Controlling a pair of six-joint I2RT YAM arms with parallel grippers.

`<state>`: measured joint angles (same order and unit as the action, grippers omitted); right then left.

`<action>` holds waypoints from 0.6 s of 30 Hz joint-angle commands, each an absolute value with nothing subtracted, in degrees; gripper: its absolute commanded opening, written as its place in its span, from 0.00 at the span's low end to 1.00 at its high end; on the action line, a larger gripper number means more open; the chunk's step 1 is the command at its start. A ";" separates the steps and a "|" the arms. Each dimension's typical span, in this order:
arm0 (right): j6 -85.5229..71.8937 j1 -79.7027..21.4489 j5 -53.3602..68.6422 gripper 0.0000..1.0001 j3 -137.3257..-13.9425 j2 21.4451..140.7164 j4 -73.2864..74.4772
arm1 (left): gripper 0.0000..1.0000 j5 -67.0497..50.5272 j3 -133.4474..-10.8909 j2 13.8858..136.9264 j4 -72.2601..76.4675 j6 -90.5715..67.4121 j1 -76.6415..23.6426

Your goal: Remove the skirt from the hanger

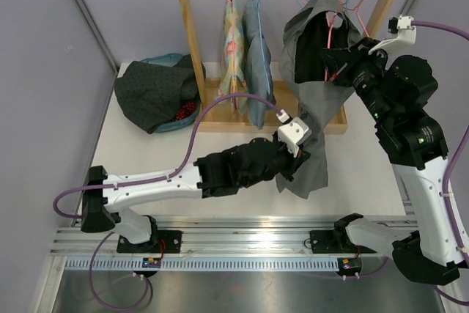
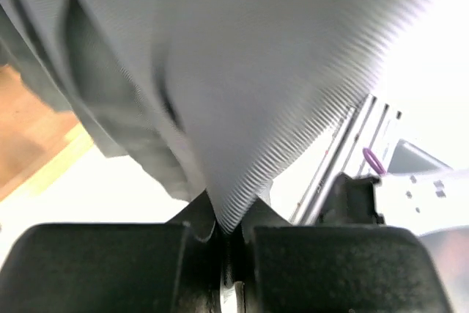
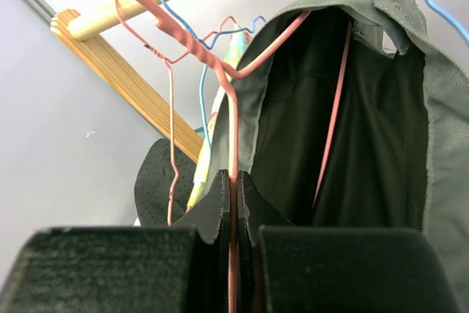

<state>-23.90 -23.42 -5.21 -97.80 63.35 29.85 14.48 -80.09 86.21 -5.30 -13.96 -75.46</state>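
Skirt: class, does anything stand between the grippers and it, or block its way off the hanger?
Nothing visible: the left gripper pinches the skirt, the right gripper clamps the pink hanger. Only its top, draped over that hanger, holds it.

Two arms of glossy white shells (image 1: 150, 190) and matte black joint housings (image 1: 238, 166); thin purple cables (image 1: 195, 137) run along them. White wrist camera blocks (image 1: 294, 132), grainy black fingers (image 2: 95, 265), one small green light (image 1: 423, 138).

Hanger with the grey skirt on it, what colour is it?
The hanger is pink, which shows best in the right wrist view.
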 commanded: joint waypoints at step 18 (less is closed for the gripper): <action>-21.70 -23.73 -17.06 0.00 -99.93 61.09 19.49 | 0.00 43.68 -65.56 80.07 -11.33 -24.88 -103.01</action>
